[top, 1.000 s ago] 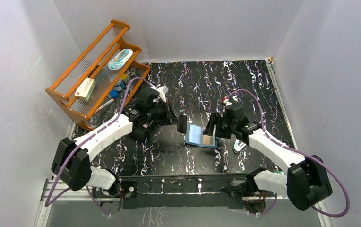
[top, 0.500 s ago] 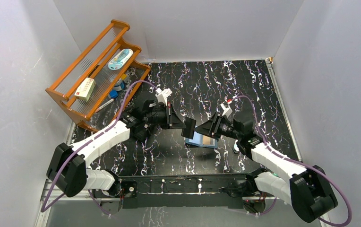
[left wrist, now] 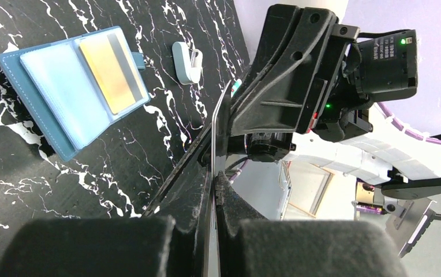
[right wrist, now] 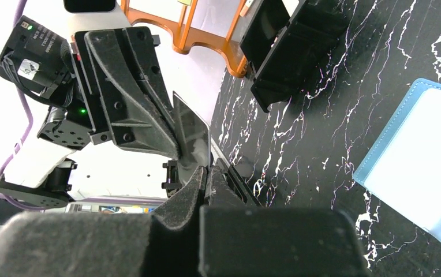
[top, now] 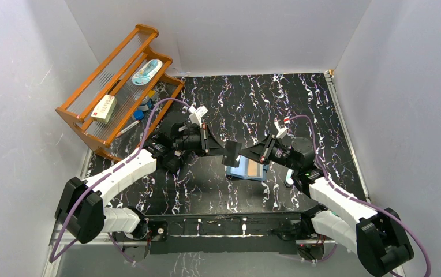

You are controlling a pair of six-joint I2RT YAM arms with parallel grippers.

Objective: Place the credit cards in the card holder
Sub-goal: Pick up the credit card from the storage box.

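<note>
The black marbled table [top: 299, 98] carries a wooden rack [top: 91, 98] well off to the back-left of the card holder [left wrist: 62, 98]. High above the holder, the left gripper [top: 231, 153] and right gripper [top: 247, 154] meet tip to tip, each pinching the same credit card [right wrist: 194, 135]. The holder lies open, with an orange-tan card [left wrist: 109, 72] in its pocket.
</note>
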